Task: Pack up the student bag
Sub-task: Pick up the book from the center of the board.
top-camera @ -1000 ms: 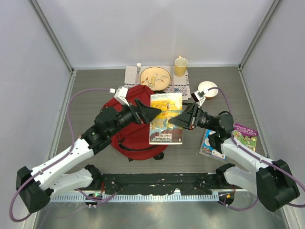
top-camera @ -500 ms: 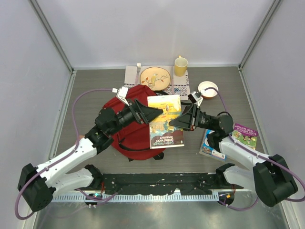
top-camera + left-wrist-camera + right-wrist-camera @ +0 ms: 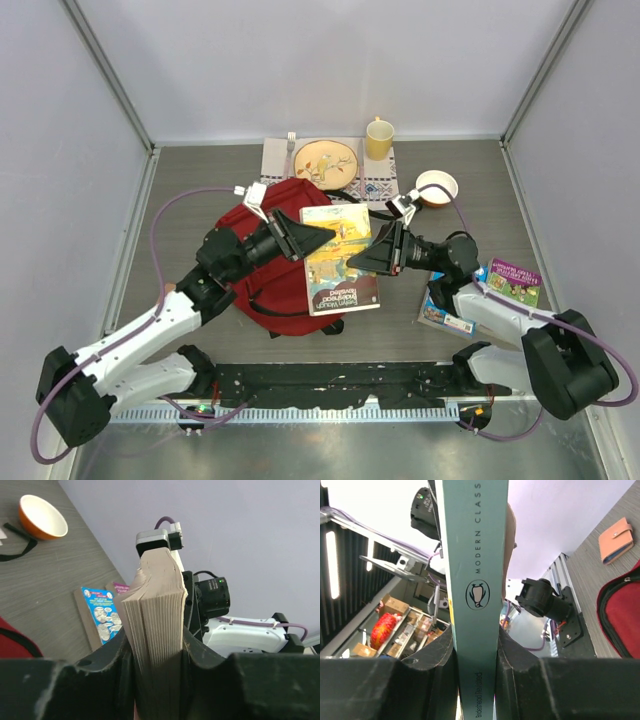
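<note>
The student bag [image 3: 262, 282] lies partly hidden beneath the paperback [image 3: 345, 290]; its opening cannot be seen.

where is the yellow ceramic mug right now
In the top view the yellow mug stands at the far edge, right of centre, beside the round patterned plate on the white placemat.

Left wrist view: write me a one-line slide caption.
Left gripper clamped on the page edge of a paperback; orange bowl and picture books on the grey table beyond.
</note>
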Robot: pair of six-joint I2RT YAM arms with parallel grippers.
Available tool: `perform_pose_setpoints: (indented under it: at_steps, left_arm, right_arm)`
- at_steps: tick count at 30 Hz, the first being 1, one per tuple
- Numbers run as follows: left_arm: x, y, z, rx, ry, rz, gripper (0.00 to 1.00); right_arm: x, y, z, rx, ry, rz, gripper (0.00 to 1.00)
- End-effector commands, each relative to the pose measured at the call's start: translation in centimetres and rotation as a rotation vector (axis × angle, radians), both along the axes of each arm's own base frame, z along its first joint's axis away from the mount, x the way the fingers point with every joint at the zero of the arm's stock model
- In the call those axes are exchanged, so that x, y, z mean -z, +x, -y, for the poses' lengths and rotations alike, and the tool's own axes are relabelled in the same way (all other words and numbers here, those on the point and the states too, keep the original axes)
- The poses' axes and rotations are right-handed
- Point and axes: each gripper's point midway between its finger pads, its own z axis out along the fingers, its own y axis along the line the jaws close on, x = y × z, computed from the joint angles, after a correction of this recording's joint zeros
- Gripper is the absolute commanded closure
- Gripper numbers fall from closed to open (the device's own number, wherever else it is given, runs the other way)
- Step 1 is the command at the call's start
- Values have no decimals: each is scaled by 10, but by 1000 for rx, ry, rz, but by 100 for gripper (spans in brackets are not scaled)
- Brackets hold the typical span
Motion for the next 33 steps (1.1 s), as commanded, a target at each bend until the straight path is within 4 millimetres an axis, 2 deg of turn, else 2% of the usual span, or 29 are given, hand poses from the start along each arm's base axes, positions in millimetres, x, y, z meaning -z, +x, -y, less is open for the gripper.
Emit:
perform_pose_setpoints:
  at_steps: [1,2,3,4,5,6,8,9,11,12,14,15,16,17,18,19,20,21,26,27,28,31,33]
  left_arm:
    - [-16,-2,-25,-96,24,68,78]
    - [-15,-1,-28,-112,32,68,88]
    - [-13,-1,-29,-119,46,62,93]
    - [-13,-2,-32,-124,52,67,99]
    - [-12,-1,-33,-133,61,61,100]
    - [-9,2,-35,-155,74,44,100]
    - [-7,6,-42,-198,85,32,100]
    - [-3,12,-50,-258,94,16,100]
    - [-7,18,-66,-346,67,11,100]
    - [-5,20,-72,-379,63,7,100]
    - [-10,28,-89,-479,41,7,100]
    - [-15,30,-93,-504,27,16,100]
    - [-17,34,-97,-538,15,17,100]
    - [-26,35,-100,-555,-27,26,100]
    - [-27,37,-101,-568,-46,27,100]
    - [-30,41,-105,-594,-74,24,100]
    - [-39,41,-107,-603,-124,38,100]
    - [-35,43,-107,-608,-143,24,100]
    - [-42,48,-98,-586,-214,19,100]
    - [-42,48,-97,-579,-224,17,100]
    - [-41,49,-95,-573,-237,6,100]
    - [-37,50,-98,-585,-269,-12,100]
    - [-34,50,-101,-594,-292,-18,100]
  right_arm:
    - [-8,16,-2,96,-18,144,99]
    - [-5,21,-4,118,-39,138,98]
    - [9,28,-6,130,-100,69,96]
    - [4,32,-5,160,-119,133,92]
    - [5,38,-5,195,-140,129,84]
    - [19,45,-4,222,-204,66,53]
    - [15,55,3,321,-273,124,38]
    - [41,70,15,437,-398,12,26]
    - [44,78,35,568,-494,22,21]
    - [63,80,48,630,-577,-44,17]
    - [73,73,54,649,-582,-100,16]
    - [67,68,54,651,-536,-107,16]
    - [80,58,50,604,-516,-144,16]
    - [79,52,45,581,-459,-216,15]
    - [63,49,40,571,-370,-178,15]
    - [76,44,39,561,-362,-210,15]
    - [75,37,32,540,-344,-221,15]
    - [72,35,29,539,-326,-224,15]
    - [68,28,6,501,-264,-240,14]
    - [57,24,-1,483,-219,-216,14]
    - [56,24,-3,483,-206,-219,14]
    - [43,23,-13,479,-154,-203,14]
    - [43,26,-19,481,-141,-219,14]
